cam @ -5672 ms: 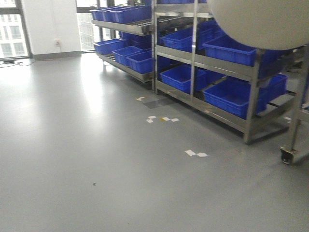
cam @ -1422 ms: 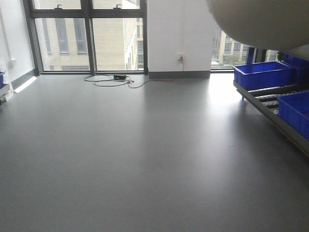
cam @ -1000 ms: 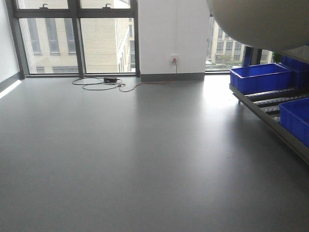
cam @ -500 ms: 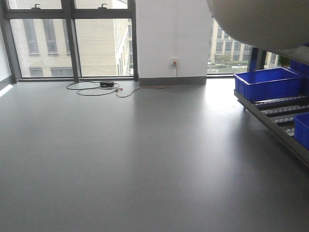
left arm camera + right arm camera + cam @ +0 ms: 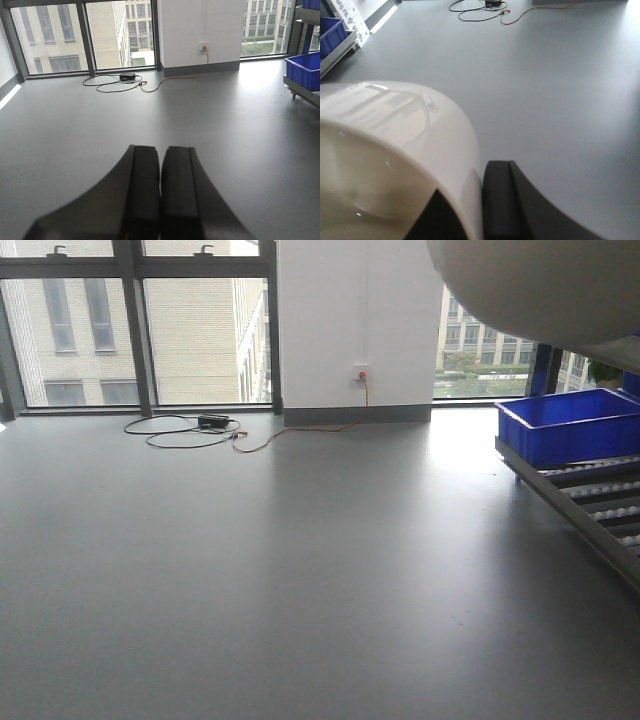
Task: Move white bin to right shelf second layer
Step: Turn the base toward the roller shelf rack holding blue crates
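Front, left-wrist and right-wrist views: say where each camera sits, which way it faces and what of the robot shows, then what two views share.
Front: on the robot's body under the white bin, facing across the floor to the windows; no arm shows.
Left wrist: behind the shut, empty left gripper, facing the same windows.
Right wrist: behind the right gripper, clamped on the white bin's rim, looking down over the floor.
Shared: the cable coil appears in all three.
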You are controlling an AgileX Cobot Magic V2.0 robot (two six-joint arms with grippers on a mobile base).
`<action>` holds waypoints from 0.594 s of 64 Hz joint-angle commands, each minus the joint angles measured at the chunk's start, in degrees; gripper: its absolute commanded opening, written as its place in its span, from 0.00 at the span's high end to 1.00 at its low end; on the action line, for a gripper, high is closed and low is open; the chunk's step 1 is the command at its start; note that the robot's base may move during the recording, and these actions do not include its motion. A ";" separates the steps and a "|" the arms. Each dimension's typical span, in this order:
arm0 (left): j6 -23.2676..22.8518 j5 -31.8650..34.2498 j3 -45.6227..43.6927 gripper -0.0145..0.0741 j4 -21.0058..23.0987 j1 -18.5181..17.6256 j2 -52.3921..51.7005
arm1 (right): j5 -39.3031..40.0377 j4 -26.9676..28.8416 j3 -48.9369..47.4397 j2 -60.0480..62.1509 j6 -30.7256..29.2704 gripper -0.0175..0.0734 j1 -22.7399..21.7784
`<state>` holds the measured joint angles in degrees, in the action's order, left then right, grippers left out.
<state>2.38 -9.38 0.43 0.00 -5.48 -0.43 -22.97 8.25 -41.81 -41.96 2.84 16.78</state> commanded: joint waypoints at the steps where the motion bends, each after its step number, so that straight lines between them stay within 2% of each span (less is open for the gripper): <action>1: -0.18 4.95 2.11 0.74 0.00 -0.34 -0.81 | 5.93 0.41 -1.87 0.55 -0.19 0.75 -0.38; 38: -0.18 4.95 2.11 0.74 0.00 -0.34 -0.81 | 5.98 0.41 -1.87 0.55 -0.19 0.75 -0.38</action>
<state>2.38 -9.38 0.43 0.00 -5.48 -0.43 -22.97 8.25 -41.81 -41.96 2.84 16.78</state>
